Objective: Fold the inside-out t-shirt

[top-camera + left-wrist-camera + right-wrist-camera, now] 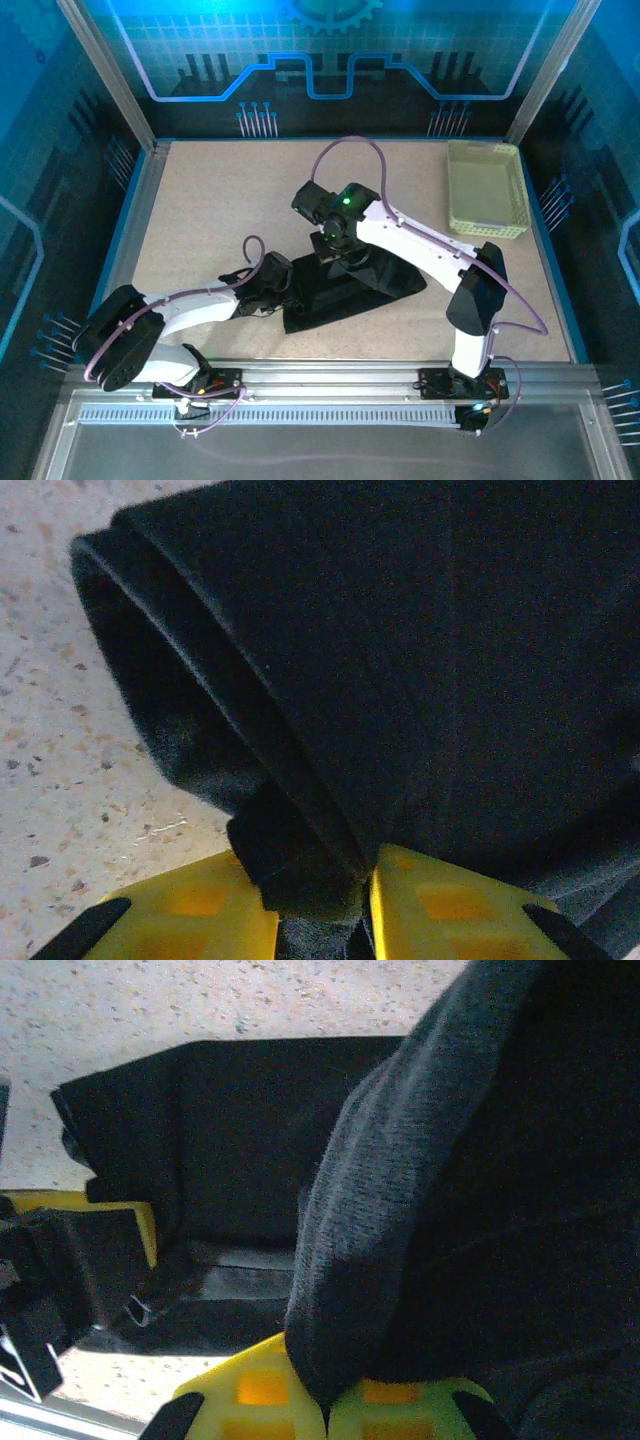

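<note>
From above, the right gripper (338, 262) hides its own fingertips and the t-shirt (350, 292) beneath them. The left gripper (262, 292) is too dark against the cloth to read its jaws. In both wrist views the shirt runs off the top and right edges, and the yellow fingers (190, 910) are cut off at the bottom edge.

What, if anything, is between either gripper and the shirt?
Nothing visible. The left gripper is part open around a fold of the shirt, and the right gripper is shut on a fold of the shirt, with the fabric pinched directly between the fingers.
</note>
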`<state>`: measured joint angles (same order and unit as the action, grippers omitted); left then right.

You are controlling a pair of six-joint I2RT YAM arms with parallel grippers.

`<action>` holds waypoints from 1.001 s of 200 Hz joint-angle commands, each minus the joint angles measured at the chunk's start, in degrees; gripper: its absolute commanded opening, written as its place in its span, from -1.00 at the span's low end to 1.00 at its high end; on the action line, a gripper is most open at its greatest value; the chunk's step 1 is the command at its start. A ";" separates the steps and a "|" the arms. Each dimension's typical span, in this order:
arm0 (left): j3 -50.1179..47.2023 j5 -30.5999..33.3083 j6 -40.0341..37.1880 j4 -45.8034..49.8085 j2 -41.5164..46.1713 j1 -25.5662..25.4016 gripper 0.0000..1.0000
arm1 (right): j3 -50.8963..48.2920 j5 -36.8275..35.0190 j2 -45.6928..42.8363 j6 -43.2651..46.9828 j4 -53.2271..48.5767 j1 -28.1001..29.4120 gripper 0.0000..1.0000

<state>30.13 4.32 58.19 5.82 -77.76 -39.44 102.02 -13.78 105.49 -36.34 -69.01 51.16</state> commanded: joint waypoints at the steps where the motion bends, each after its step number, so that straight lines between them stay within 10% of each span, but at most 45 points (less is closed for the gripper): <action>1: -1.58 1.25 0.78 -1.19 1.59 -0.29 -0.41 | 0.15 4.53 0.91 -3.42 3.98 1.88 -0.96; 134: -6.56 4.42 3.27 -1.90 8.42 -0.31 -0.23 | -1.54 8.05 4.81 -9.33 11.53 4.42 -0.89; 200: -10.03 12.78 6.42 7.40 21.91 0.23 0.00 | 0.08 8.77 5.75 -8.47 11.70 6.34 -0.39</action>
<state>22.09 11.79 62.98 7.42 -60.90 -39.48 100.49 -5.96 110.24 -44.88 -57.43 55.20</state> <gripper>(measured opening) 0.492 0.265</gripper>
